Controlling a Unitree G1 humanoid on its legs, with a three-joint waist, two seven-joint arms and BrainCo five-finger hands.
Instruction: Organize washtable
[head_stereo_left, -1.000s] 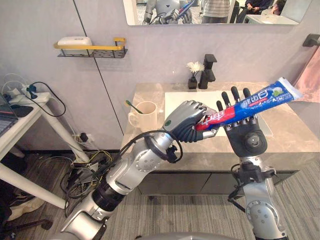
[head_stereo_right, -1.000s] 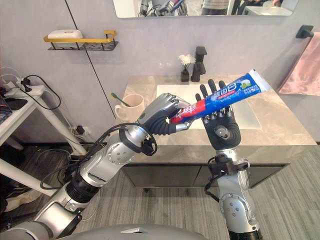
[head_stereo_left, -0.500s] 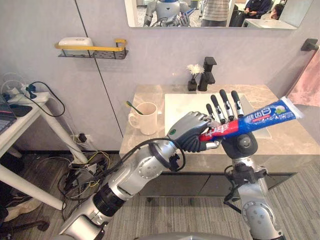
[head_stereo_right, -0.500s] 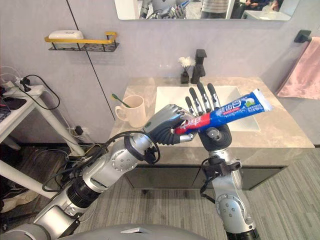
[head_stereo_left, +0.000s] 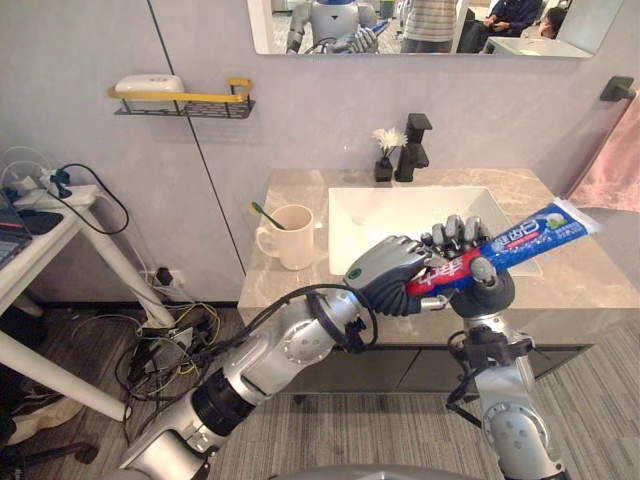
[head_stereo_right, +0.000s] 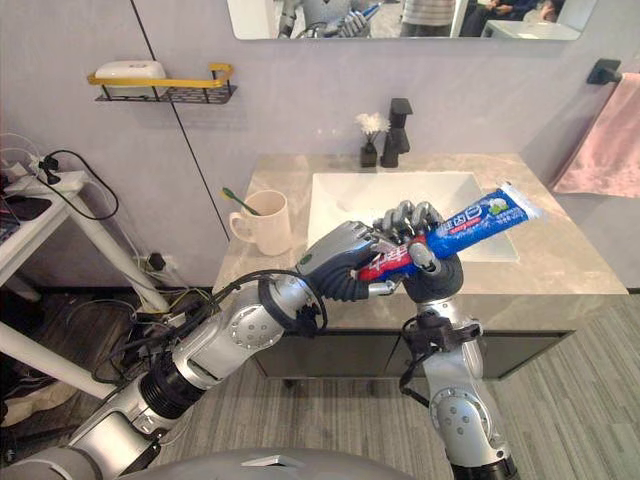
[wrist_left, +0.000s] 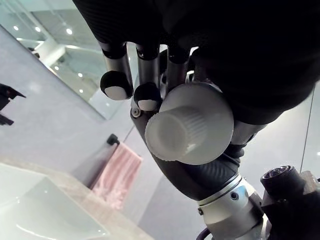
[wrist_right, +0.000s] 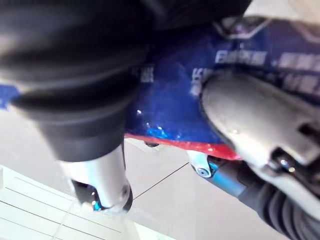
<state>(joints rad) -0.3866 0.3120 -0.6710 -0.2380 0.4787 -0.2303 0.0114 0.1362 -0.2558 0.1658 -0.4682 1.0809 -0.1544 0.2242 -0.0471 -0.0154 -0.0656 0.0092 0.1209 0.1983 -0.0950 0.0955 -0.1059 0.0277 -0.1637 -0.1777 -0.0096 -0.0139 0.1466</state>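
Over the marble table (head_stereo_left: 285, 290), left hand (head_stereo_left: 385, 275) and right hand (head_stereo_left: 485, 290) both clench the toothpaste tube (head_stereo_left: 525, 236); opposed tugging could kink it or drop it into the sink (head_stereo_left: 400, 205).

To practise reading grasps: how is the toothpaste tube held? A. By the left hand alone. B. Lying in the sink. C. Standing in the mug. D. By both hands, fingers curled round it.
D: the left hand grips the cap end of the toothpaste tube, and the right hand curls its fingers round its middle.
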